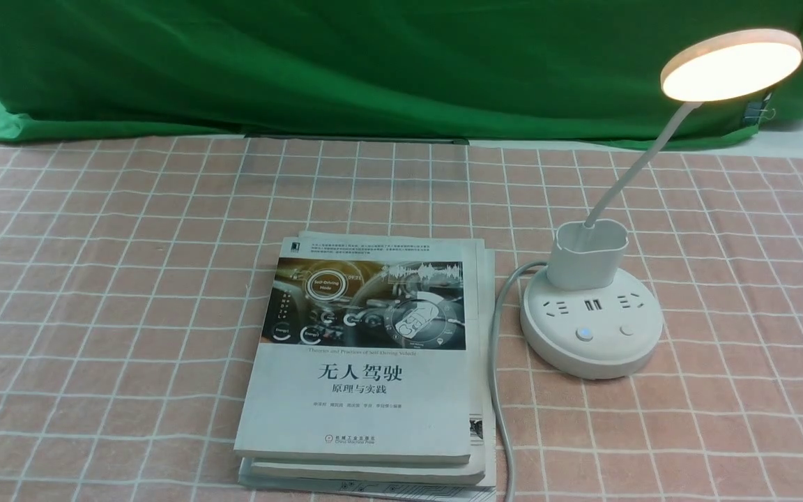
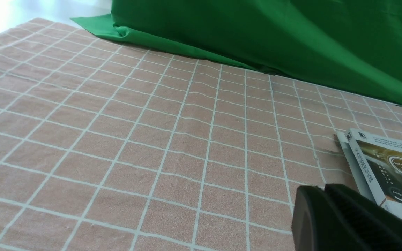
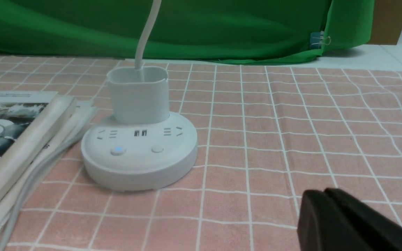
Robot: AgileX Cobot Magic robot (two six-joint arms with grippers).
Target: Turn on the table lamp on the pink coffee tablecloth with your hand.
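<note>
The table lamp (image 1: 591,307) stood lit on the pink coffee tablecloth (image 1: 95,279), right of the books (image 1: 366,362), its left button glowing blue. My right gripper (image 3: 323,216), jaws pressed together and empty, hung above the table, apart from the base, which lay ahead toward the books. My left gripper (image 2: 321,216), likewise closed, was to the left of the books. I judged no press remained.
</note>
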